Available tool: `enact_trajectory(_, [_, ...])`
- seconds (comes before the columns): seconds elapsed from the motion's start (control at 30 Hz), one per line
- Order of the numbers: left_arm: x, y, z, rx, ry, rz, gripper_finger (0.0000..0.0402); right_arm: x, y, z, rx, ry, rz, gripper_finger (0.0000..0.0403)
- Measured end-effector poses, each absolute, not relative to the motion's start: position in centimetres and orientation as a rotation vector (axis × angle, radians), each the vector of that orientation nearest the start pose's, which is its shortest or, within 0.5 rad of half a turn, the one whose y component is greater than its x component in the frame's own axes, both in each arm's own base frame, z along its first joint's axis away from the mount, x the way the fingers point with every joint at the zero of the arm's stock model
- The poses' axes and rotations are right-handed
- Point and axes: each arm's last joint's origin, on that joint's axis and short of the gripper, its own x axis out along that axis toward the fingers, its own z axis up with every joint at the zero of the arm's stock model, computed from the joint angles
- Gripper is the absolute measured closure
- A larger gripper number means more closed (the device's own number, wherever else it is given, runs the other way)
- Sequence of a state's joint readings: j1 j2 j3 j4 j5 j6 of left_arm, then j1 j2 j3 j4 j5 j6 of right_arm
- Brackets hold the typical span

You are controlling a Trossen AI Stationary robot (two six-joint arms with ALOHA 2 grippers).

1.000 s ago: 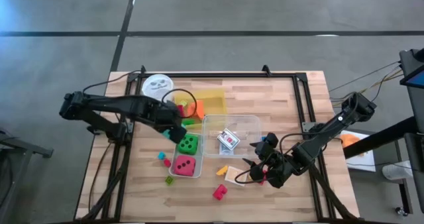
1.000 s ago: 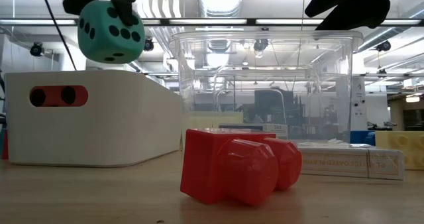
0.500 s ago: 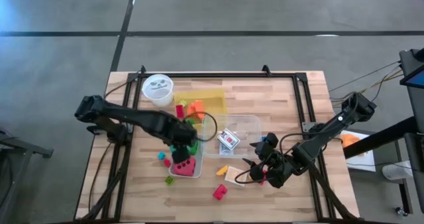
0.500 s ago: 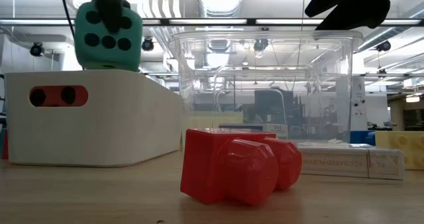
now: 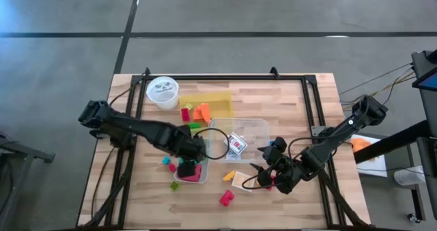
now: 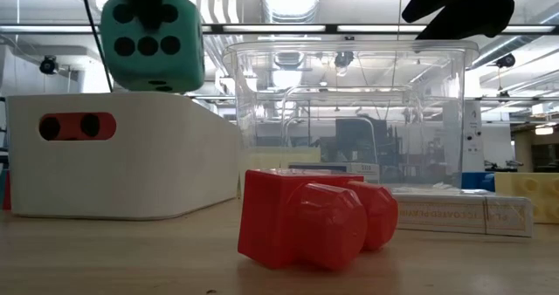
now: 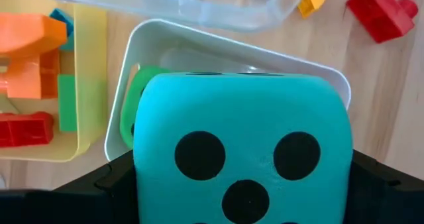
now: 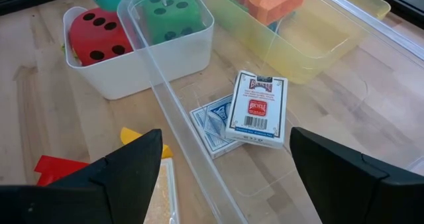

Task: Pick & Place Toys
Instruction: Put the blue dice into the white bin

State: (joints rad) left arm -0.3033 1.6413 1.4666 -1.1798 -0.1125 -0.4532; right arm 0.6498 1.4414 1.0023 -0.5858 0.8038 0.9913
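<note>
My left gripper (image 5: 191, 149) is shut on a teal dotted die (image 6: 153, 42) and holds it in the air over a white bin (image 7: 232, 46). In that bin sit a red die (image 8: 99, 32) and a green die (image 8: 172, 12). Two card packs (image 8: 255, 108) lie on the floor of the clear box (image 5: 256, 127). Orange and red blocks (image 5: 196, 112) lie in the yellow tray (image 5: 217, 100). Loose blocks (image 5: 226, 197) rest on the table near the front. My right gripper (image 5: 263, 171) waits open beside the clear box's near right corner. My left gripper pinches the teal die by two opposite side faces (image 7: 146, 174), one finger (image 7: 109, 187) on each side. The fingers come from above, pointing steeply down. The die hangs lifted clear above the white bin, touching nothing else.
A white round cup (image 5: 162, 90) stands at the far left. A red block (image 6: 306, 221) lies close to the low camera, a yellow one (image 5: 229, 175) and a card (image 5: 240, 182) by the clear box. Bare wood lies at the far right.
My left gripper has carried the teal die toward the table's near edge and a little right, from beside the tray to over the white bin. It sank slightly and rolled about its own axis, so the die has turned about. It stayed shut on the die.
</note>
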Motion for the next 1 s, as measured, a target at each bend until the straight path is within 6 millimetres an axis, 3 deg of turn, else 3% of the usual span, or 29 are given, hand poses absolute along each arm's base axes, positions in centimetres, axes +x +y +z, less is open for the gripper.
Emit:
enact_trajectory(0.33, [31.0,-9.2,26.8,-0.059,1.391,0.141,0.0073,23.5,15.2,24.0,0.26,0.597,-0.479,0.0078])
enact_trajectory(0.8, [31.5,-8.0,26.5,-0.091,1.407,0.126,0.0073,23.5,15.2,24.0,0.261,0.597,-0.479,0.0078])
enact_trajectory(1.0, [31.6,-7.4,25.5,-0.106,1.41,0.101,0.0073,23.5,15.2,24.0,0.261,0.597,-0.479,0.0078])
